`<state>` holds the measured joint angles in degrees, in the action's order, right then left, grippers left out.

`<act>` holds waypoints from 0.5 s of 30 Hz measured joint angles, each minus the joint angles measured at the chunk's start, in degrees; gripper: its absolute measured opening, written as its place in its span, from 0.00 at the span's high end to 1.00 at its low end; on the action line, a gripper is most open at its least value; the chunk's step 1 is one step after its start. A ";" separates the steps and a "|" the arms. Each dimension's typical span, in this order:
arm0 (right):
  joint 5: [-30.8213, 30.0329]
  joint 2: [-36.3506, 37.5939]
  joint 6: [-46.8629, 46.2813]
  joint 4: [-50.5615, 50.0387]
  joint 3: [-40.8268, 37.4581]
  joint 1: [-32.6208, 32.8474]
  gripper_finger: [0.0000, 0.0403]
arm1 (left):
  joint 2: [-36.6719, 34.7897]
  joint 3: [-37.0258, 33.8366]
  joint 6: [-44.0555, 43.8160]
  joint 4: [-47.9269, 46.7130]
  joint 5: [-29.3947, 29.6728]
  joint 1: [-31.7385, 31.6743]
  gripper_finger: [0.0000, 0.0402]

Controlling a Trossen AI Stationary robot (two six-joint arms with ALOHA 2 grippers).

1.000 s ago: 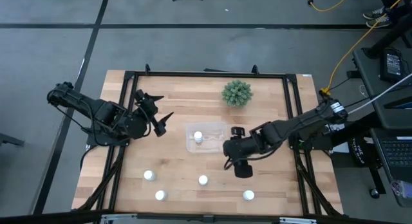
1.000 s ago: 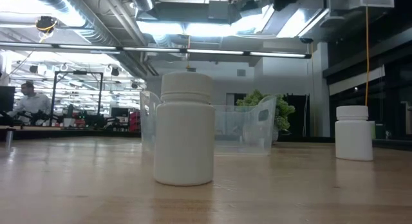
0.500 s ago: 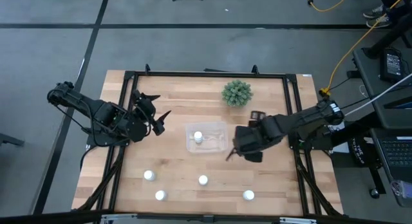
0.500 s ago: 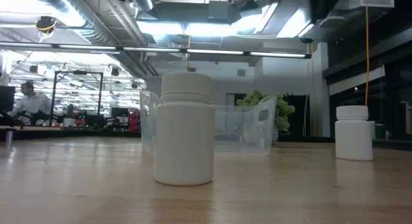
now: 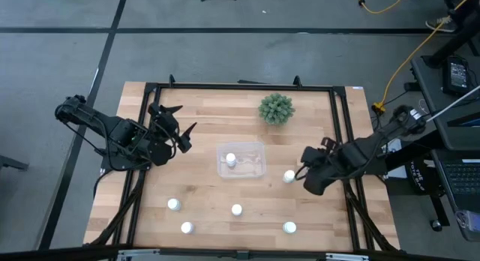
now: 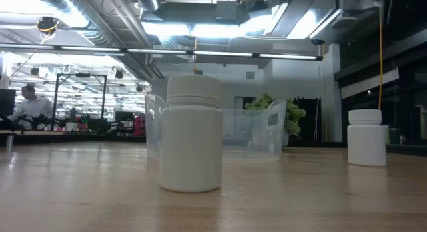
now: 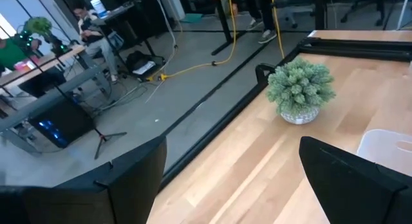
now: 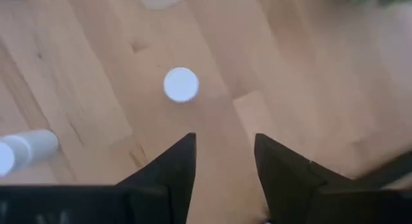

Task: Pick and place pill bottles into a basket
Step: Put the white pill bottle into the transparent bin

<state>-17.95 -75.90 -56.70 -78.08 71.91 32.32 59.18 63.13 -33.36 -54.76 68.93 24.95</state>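
Right gripper (image 5: 305, 173) now pulled back toward 3 o'clock edge of table (image 5: 202, 103), off earlier spot beside basket (image 5: 251, 171); fingers (image 8: 174, 169) drawn narrow, holding nothing. New since earlier frame: pill bottle (image 5: 289, 175) standing on bare wood just at 3 o'clock of basket, close ahead of right fingertips. One bottle (image 5: 231, 160) inside basket as before. Four bottles unchanged along 6 o'clock side (image 5: 173, 205) (image 5: 187, 228) (image 5: 237, 210) (image 5: 289, 228). Left gripper (image 5: 180, 126) spread wide at 9 o'clock side, nudged slightly toward 12. Plant (image 5: 276, 109) at 12 o'clock, unmoved.
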 joint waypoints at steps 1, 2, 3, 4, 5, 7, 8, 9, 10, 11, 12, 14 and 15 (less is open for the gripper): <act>0.02 1.17 -0.32 3.00 -2.33 0.25 0.60 | 0.00 0.00 0.00 0.02 0.30 -0.01 0.14; 0.01 1.92 -0.09 6.04 -4.41 0.28 0.60 | 0.00 0.00 -0.09 0.00 0.43 -0.02 0.14; 0.00 2.37 1.00 8.89 -6.25 0.26 0.60 | 0.00 0.00 -0.42 0.04 0.46 -0.02 0.14; 0.05 2.62 3.15 10.87 -7.79 0.26 0.60 | 0.00 0.00 -1.02 0.04 0.47 -0.02 0.14; 0.04 2.70 5.08 11.97 -8.81 0.26 0.60 | 0.00 0.00 -1.79 0.02 0.50 -0.02 0.14; 0.06 2.80 6.31 12.34 -9.48 -0.07 0.60 | 0.00 0.00 -3.28 0.04 0.52 0.00 0.14; 0.06 2.80 5.90 12.22 -9.62 -0.30 0.60 | 0.00 0.00 -3.84 0.04 0.50 0.00 0.14; 0.06 2.78 5.82 12.06 -9.63 -0.58 0.60 | 0.02 0.00 -4.25 0.04 0.52 0.00 0.14; 0.04 2.78 5.89 12.02 -9.53 -0.88 0.60 | 0.03 0.00 -4.62 0.04 0.52 0.02 0.14; 0.02 2.78 6.23 11.86 -9.14 -1.10 0.60 | 0.07 0.00 -4.84 0.04 0.50 0.02 0.14; 0.02 2.80 6.95 12.06 -8.80 -1.30 0.60 | 0.07 0.00 -4.92 0.04 0.50 0.02 0.14; 0.03 2.82 7.54 12.16 -8.54 -1.84 0.60 | 0.07 0.00 -4.96 0.07 0.52 0.02 0.14; 0.10 2.81 7.42 12.11 -8.54 -2.12 0.60 | 0.07 0.00 -5.06 0.07 0.51 0.02 0.14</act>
<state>-17.85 -73.09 -49.29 -65.97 63.37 30.20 59.24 63.13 -38.42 -54.70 69.45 24.97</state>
